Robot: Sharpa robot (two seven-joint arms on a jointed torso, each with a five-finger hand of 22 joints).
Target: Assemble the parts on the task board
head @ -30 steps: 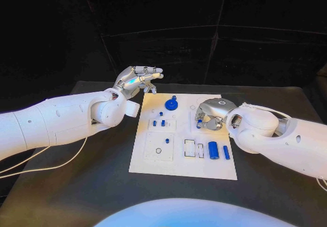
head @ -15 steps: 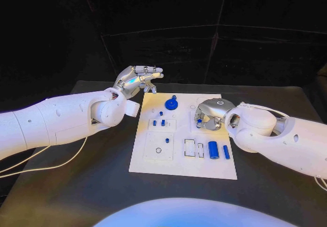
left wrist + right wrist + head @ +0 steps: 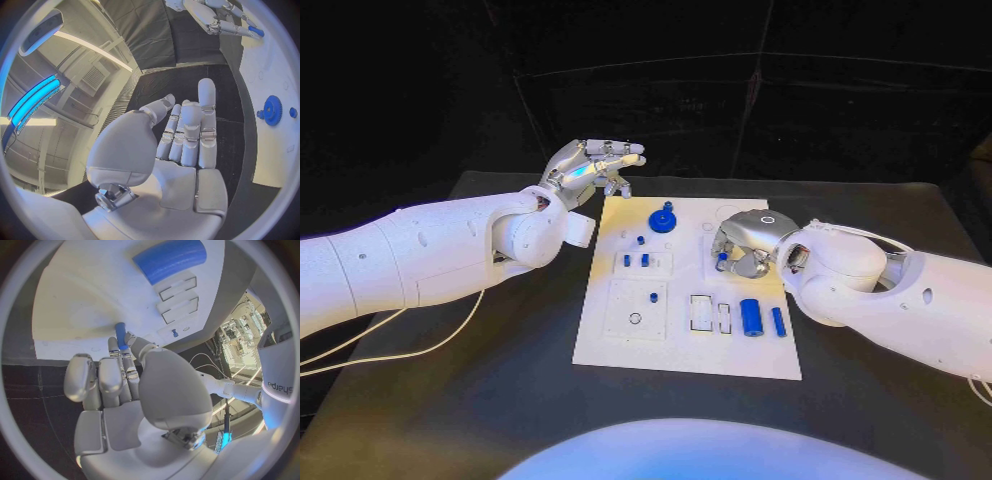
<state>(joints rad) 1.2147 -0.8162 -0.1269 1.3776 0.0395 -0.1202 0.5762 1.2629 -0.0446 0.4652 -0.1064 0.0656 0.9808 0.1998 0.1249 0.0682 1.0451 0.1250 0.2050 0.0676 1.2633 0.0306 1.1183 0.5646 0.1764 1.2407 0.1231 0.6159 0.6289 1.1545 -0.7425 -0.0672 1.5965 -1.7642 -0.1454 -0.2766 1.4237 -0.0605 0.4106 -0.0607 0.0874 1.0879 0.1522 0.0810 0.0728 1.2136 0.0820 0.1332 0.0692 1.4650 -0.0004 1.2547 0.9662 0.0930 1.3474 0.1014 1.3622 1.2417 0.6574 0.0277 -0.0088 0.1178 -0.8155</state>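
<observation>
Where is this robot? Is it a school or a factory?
Probably a robot test lab: black curtains hang behind a black table, a white task board holds small blue parts, and the right hand pinches one.

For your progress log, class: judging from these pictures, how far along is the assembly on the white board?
Partly done. Done: small blue pegs and a blue gear already stand on the white board. In hand: the right hand pinches a small blue peg just above the board. The left hand is raised beyond the board's far corner, holding nothing. Left: a blue cylinder and a thin blue rod lie loose beside two unfilled rectangular slots.
</observation>
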